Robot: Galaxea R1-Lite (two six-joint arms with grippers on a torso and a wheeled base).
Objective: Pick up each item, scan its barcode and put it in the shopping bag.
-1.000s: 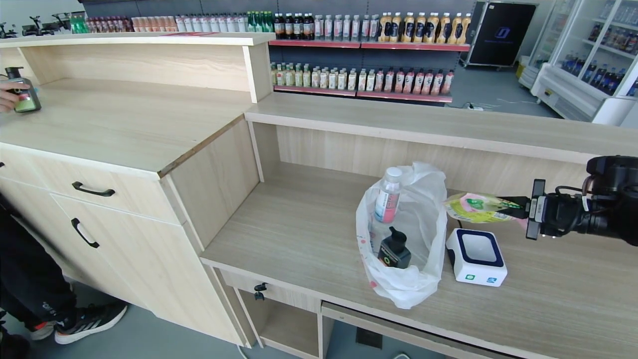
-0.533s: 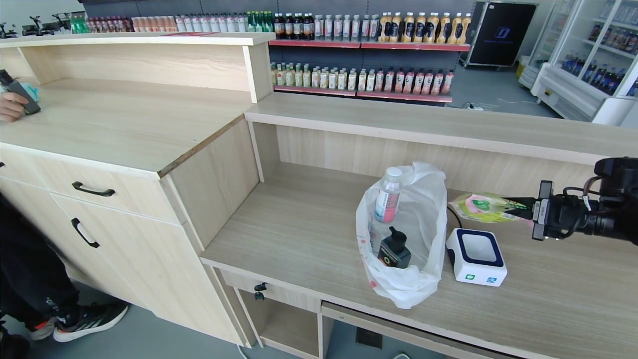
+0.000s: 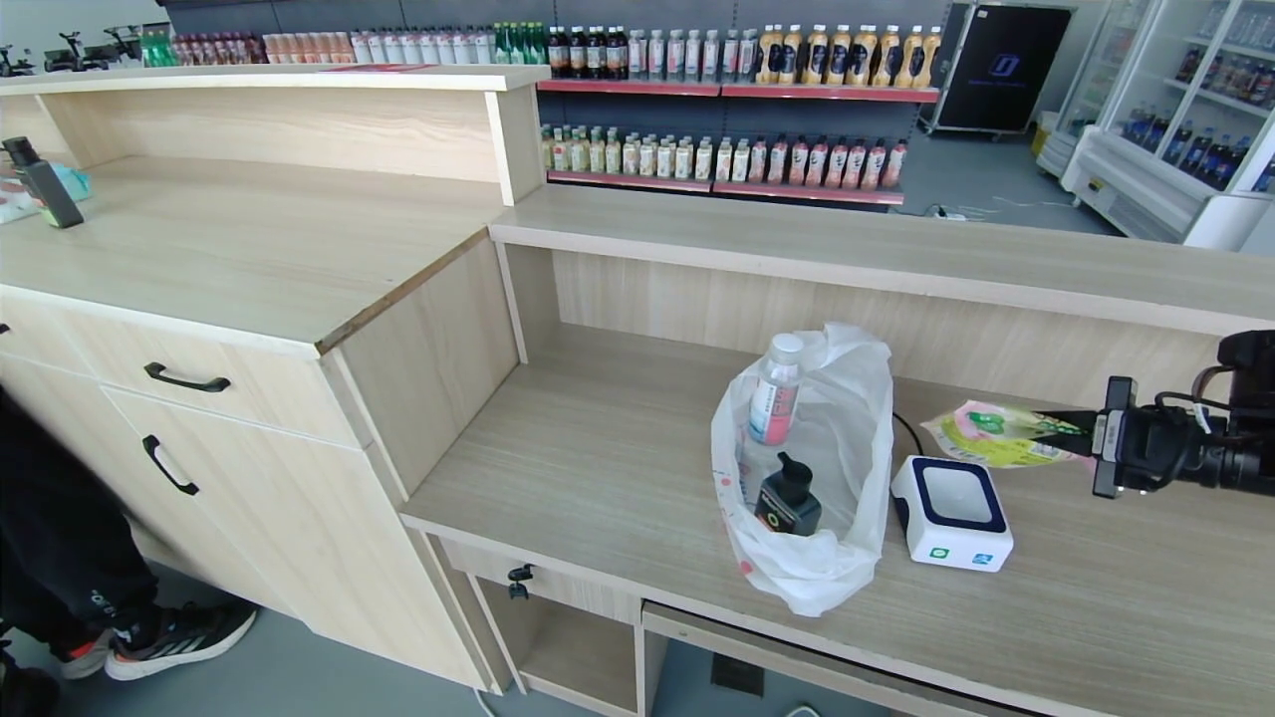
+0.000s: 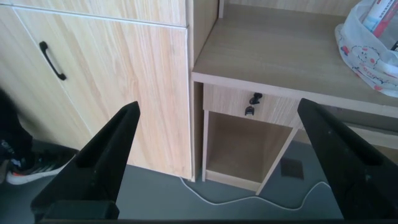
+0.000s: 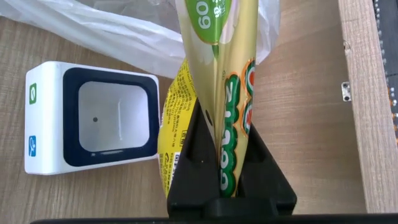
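A yellow-green snack packet (image 3: 994, 435) is held flat above the counter, behind the white scanner (image 3: 951, 513), with my right gripper (image 3: 1058, 428) shut on its end. In the right wrist view the packet (image 5: 217, 68) hangs between the black fingers (image 5: 193, 143), beside the scanner (image 5: 93, 118) and the edge of the bag (image 5: 124, 31). The white shopping bag (image 3: 812, 568) stands open left of the scanner, holding a clear bottle (image 3: 775, 398) and a black pump bottle (image 3: 787, 495). My left gripper (image 4: 217, 162) is open, held above counter height in front of the cabinet.
A dark bottle (image 3: 40, 184) stands on the raised counter (image 3: 249, 249) at far left. Behind the lower counter (image 3: 598, 448) runs a wooden back wall and ledge. A drawer and open recess (image 4: 242, 143) sit under the counter edge.
My right gripper has drawn the packet to the right and lower, away from the bag. At far left a person's hand set the dark bottle upright and withdrew.
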